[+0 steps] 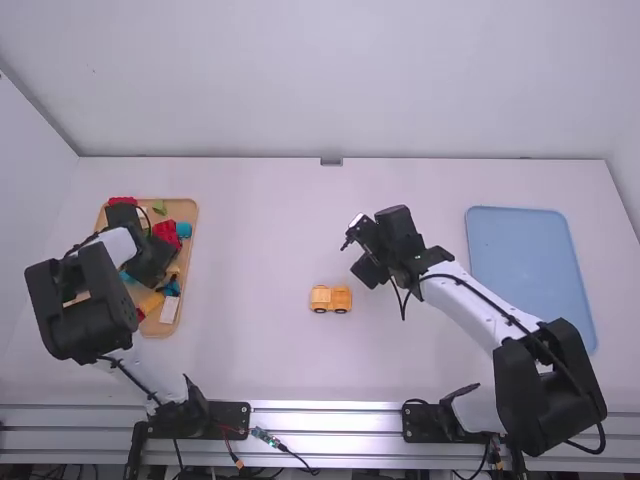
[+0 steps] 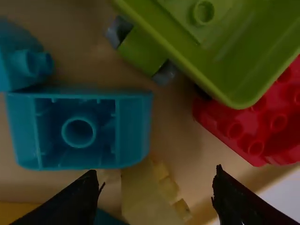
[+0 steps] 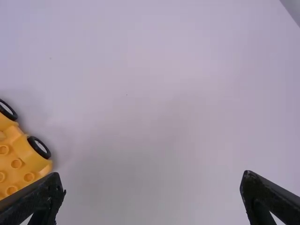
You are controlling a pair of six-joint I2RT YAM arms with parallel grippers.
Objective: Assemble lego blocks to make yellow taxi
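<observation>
A wheeled yellow toy-brick chassis (image 1: 330,298) was set on the bench (image 1: 260,220), nearer its front edge than its far one. Light, stiff plastic was suggested, liable to roll if nudged, and best gripped across its two ends, studs left clear. The left gripper (image 2: 159,174) was partly open above the wooden tray (image 1: 193,242) by the left edge; the right gripper (image 3: 153,177) was wide apart, nothing held in either.
</observation>
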